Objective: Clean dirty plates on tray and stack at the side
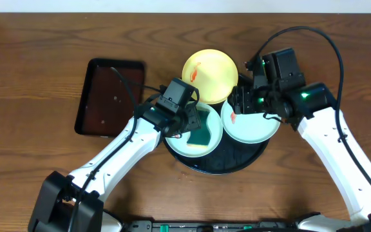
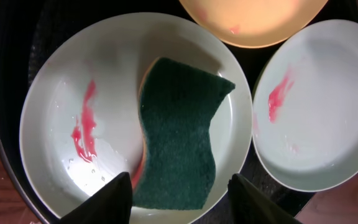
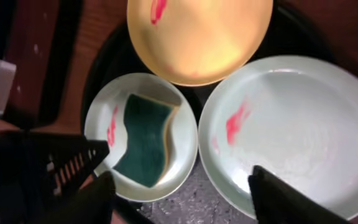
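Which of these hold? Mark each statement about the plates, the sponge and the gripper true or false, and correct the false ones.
1. A green sponge lies on a mint-white plate. True.
2. The yellow plate is wiped clean. False: it bears a red smear.
3. The second mint-white plate also shows a red smear. True.
4. The right gripper is shut on the sponge. False: it is open and holds nothing; the sponge lies on the plate.
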